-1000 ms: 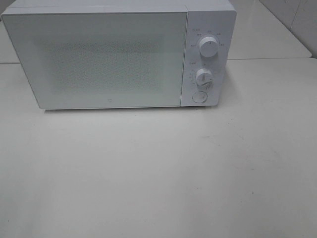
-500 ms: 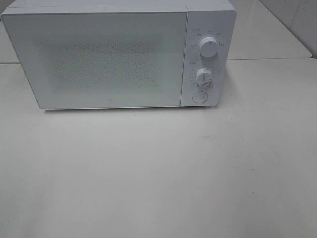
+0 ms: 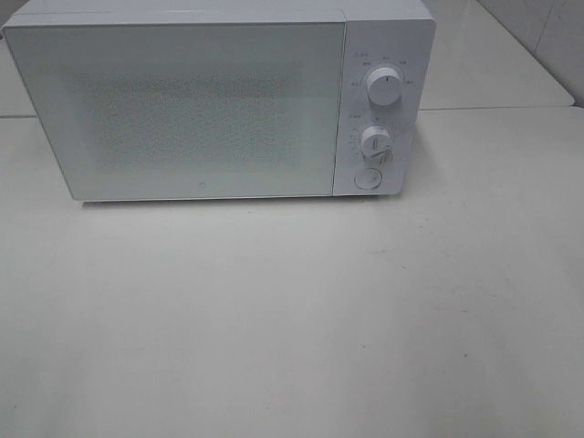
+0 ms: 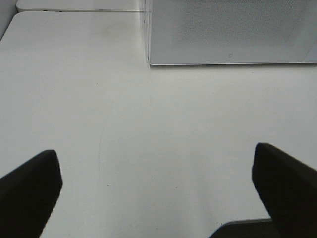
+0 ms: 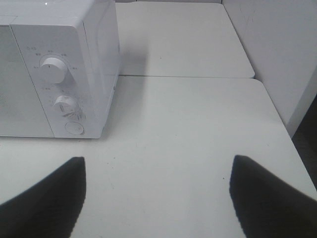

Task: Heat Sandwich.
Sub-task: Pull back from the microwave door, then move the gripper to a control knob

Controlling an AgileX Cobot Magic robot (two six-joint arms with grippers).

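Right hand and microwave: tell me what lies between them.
Only bare white table between the right hand and the microwave, as the right wrist view shows.

**White Table, One Microwave**

A pale, off-white table (image 3: 292, 319) filled the exterior high view, its surface matte and marked with a few faint scuffs and specks. A white microwave (image 3: 182, 100) stood directly on it toward the far side, door shut, with its two dials and a round button on the right end of its front. The table surface in front of the microwave lay bare. Behind the microwave, a seam showed where a second white tabletop (image 5: 183, 39) met this one.
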